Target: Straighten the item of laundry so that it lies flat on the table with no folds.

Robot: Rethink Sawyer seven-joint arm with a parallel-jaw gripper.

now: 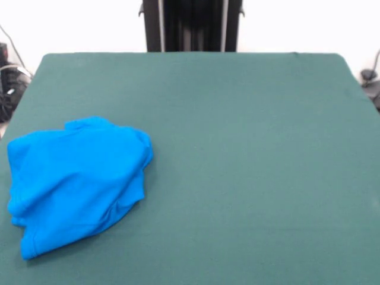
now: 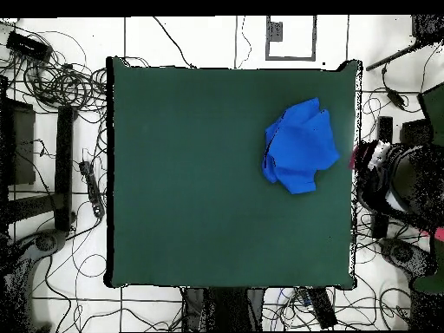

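Observation:
The item of laundry (image 1: pixel 74 181) is a bright blue shirt lying crumpled in a loose heap near the left edge of the dark green table (image 1: pixel 249 178) in the front view. Only plain blue cloth shows, with folds and a rolled edge along its right side. From overhead the item of laundry (image 2: pixel 301 146) sits bunched near the right edge of the table (image 2: pixel 191 191), in the upper half. Only the overhead view shows the gripper or the arm.
The robot's black pedestal (image 1: pixel 191 25) stands at the table's far side. Cables (image 2: pixel 61 82) and black gear lie on the floor around the table. The gripper (image 2: pixel 395 178) shows at the right edge of the overhead view, close to the shirt.

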